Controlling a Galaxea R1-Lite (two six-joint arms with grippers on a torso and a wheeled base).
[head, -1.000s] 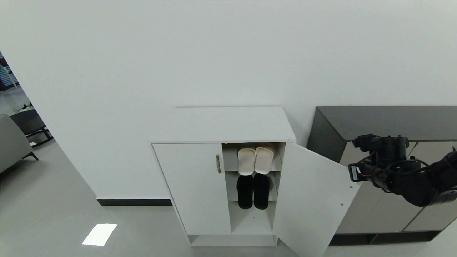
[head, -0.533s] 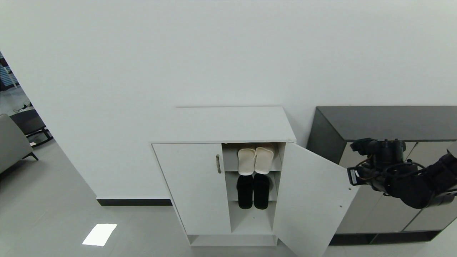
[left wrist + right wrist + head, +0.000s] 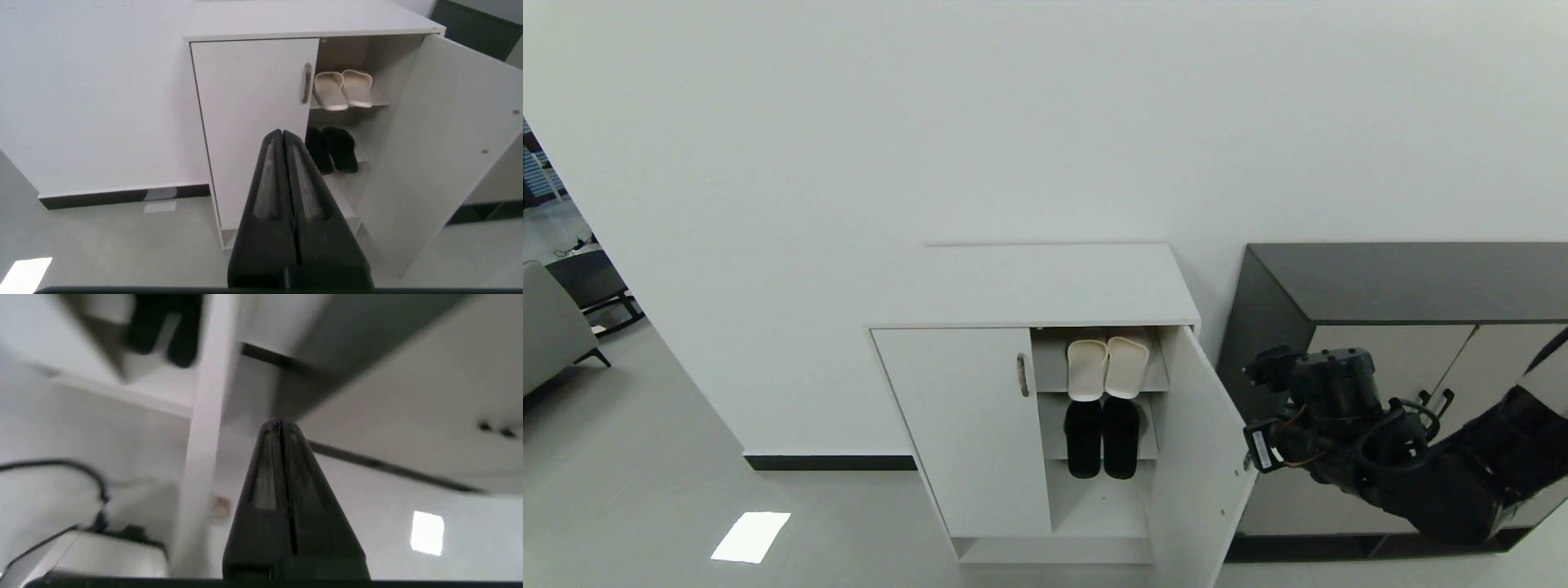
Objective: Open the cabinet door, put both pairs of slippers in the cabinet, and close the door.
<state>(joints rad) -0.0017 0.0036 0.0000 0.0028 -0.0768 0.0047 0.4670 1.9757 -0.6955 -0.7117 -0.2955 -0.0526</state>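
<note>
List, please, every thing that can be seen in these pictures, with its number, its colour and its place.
white cabinet: one, white, against the wall, centre.
right door: one, white, standing open on the cabinet's right side.
left door: one, white, shut.
handle: one, grey, on the left door's inner edge.
cream slippers: one pair, cream, on the upper shelf.
black slippers: one pair, black, on the shelf below.
dark cabinet: one, dark grey, to the right of the white one.
chair: one, grey, far left.
light patch: one, bright, on the floor at left.
left gripper: black, shut, facing the cabinet.
right gripper: black, shut, by the open door.
</note>
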